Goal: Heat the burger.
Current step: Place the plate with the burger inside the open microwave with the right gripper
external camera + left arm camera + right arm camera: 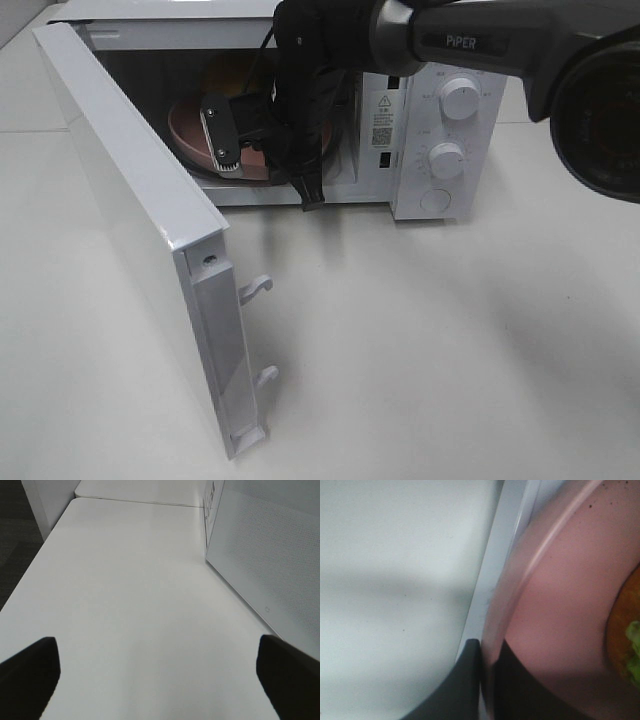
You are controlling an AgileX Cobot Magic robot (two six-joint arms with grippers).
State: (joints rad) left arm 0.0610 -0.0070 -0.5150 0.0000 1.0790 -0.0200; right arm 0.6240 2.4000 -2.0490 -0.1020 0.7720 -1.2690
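Observation:
The white microwave (440,150) stands with its door (130,220) swung wide open. Inside it is a pink plate (195,135) carrying the burger (235,75). My right gripper (250,155) reaches into the cavity from above. The right wrist view shows this gripper (489,665) shut on the rim of the plate (560,605), with the burger's (625,640) bun and lettuce at the frame's edge. My left gripper (160,680) is open and empty above the bare table (135,605), next to the door's outer face (270,555). The exterior high view does not show it.
The open door juts far out over the table's left front. Two latch hooks (255,290) stick out of its free edge. Two control knobs (458,97) sit on the microwave's right panel. The black right arm (480,40) crosses above the microwave.

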